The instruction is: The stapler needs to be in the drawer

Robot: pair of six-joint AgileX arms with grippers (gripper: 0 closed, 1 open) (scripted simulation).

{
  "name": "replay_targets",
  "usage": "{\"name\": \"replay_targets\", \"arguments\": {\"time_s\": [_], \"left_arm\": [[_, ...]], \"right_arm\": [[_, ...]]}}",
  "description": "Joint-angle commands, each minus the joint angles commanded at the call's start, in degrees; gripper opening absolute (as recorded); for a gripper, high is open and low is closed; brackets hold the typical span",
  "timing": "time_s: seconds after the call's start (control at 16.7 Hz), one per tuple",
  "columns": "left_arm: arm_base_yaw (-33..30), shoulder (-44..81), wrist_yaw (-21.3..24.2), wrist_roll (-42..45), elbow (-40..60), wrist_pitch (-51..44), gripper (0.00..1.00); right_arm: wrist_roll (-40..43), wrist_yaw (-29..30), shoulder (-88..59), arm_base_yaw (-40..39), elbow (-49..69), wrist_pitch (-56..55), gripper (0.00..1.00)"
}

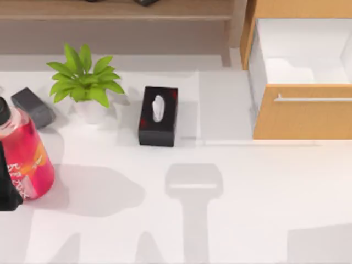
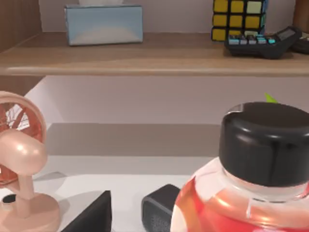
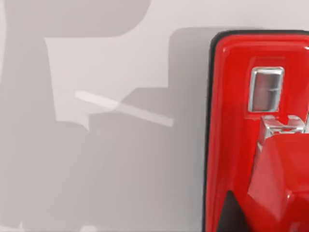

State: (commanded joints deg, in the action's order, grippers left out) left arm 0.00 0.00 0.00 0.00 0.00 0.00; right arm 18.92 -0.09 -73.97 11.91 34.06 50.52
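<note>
glossy red stapler [image 3: 241, 145] close under right wrist, long axis along view's height | open wooden-front drawer [image 1: 302, 113] at desk's right | right pincer state: cannot tell

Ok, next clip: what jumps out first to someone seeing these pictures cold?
The open drawer at the table's far right, its white inside bare. At the left edge stands a red-pink bottle with a black cap, a green potted plant and a black tissue box behind it. The right wrist view shows a glossy red stapler close up.

We see the drawer [image 1: 301, 113] pulled open at the far right, white inside, wooden front with silver handle. Our right wrist view shows the red stapler [image 3: 256, 140] close up.
</note>
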Motion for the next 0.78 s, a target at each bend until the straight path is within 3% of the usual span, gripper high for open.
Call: {"name": "replay_targets", "arguments": {"time_s": [0.48,0.78], "left_arm": [[0.0,0.0,0.0,0.0,0.0,0.0,1.0],[0.0,0.0,0.0,0.0,0.0,0.0,1.0]], "right_arm": [[-0.2,0.0,1.6,-0.2,2.0,1.1,0.0],[-1.9,-0.1,1.0,-1.8,11.5,1.5,0.0]]}}
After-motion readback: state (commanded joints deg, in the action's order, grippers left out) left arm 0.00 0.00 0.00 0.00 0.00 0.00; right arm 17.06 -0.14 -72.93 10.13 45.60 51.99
